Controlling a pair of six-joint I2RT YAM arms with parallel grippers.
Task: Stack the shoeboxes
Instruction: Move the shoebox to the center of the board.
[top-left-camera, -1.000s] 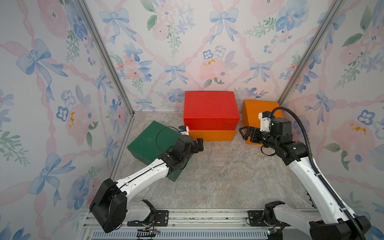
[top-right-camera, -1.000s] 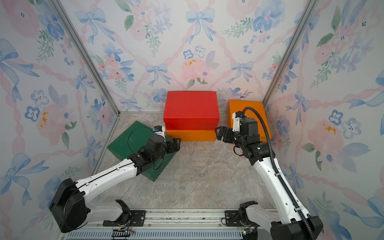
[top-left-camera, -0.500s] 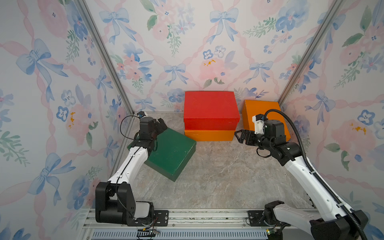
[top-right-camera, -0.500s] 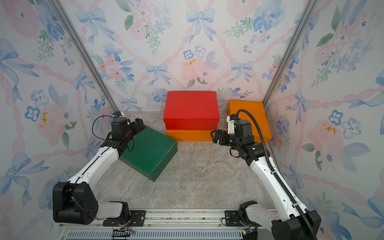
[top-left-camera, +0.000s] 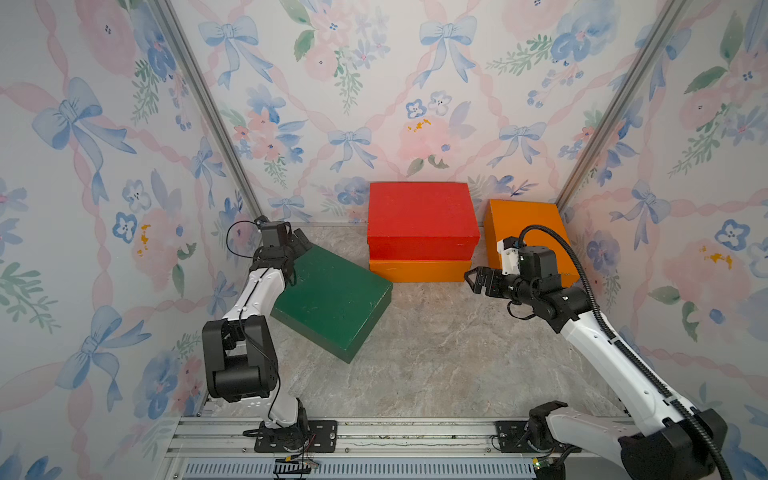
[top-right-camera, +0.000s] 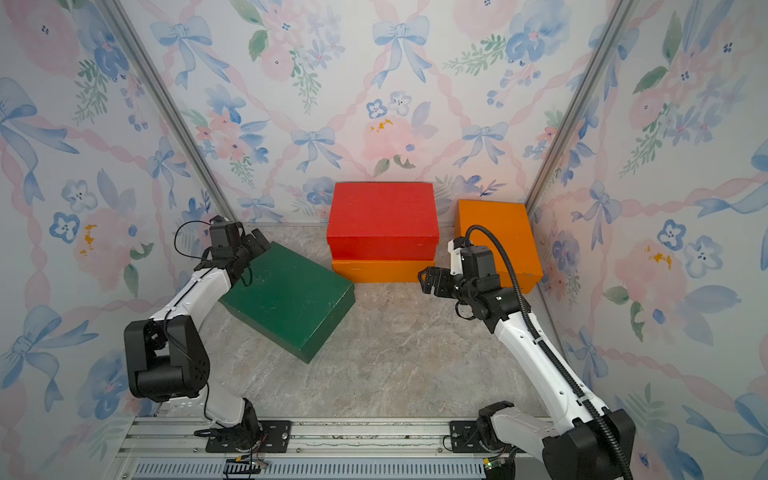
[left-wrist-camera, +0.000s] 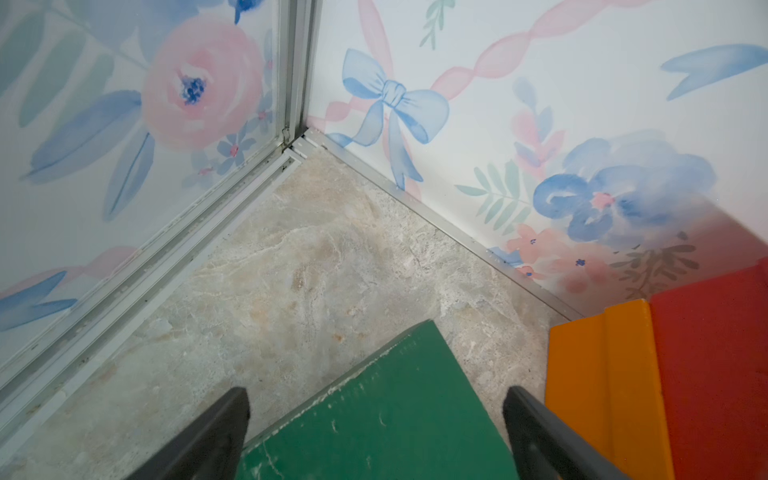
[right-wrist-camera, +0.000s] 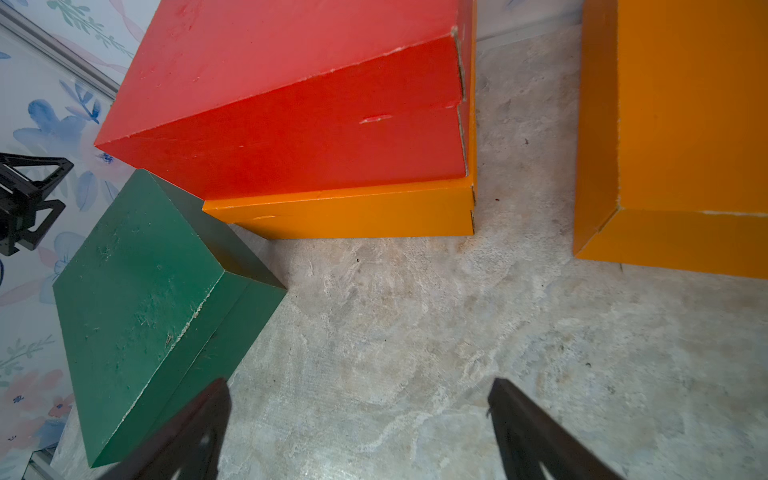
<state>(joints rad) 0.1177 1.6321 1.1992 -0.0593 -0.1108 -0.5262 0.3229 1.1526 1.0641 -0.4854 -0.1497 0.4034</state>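
Black fingers of the left gripper stand wide apart and hold nothing. The far corner of the dark green shoebox shows between them, though I cannot tell whether they touch it. That box lies flat and skewed on the tabletop, near the left edge. Its long axis seems to slant from the far-left corner toward the near middle.

The right gripper, also spread wide and empty, hovers well apart from the green box, just off the near right corner of the stack. That stack is the red shoebox on an orange shoebox, at the middle of the far edge. The second orange shoebox sits in the far-right corner.

By my judgement the left arm is nearer the green box, which must travel right and up onto the red one.
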